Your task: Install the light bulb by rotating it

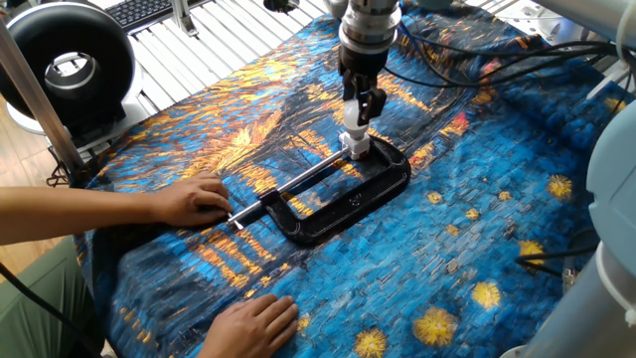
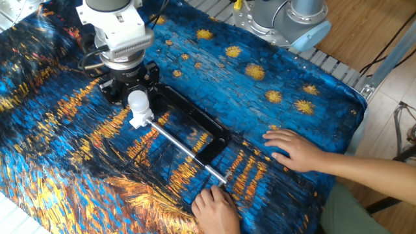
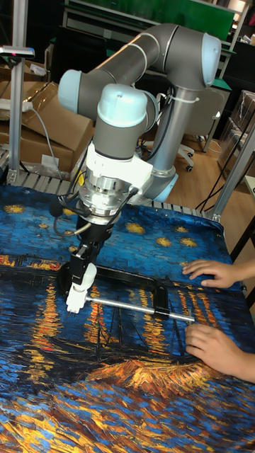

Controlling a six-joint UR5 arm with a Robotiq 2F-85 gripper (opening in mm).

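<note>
The light bulb (image 1: 354,126) is a small white globe standing upright in the white socket block (image 1: 357,147) at the far end of the black C-clamp (image 1: 348,204). My gripper (image 1: 361,109) hangs straight above it, open, black fingers on either side of the globe's top. In the other fixed view the light bulb (image 2: 138,101) and socket block (image 2: 140,119) show in front of the gripper (image 2: 133,90). The tall fixed view shows the gripper (image 3: 86,260) over the light bulb (image 3: 86,273).
A person's two hands rest on the painted cloth: one (image 1: 194,204) holds the clamp's screw handle, the other (image 1: 253,323) lies near the front edge. A black round fan (image 1: 65,65) stands at the far left. Cables trail behind the arm.
</note>
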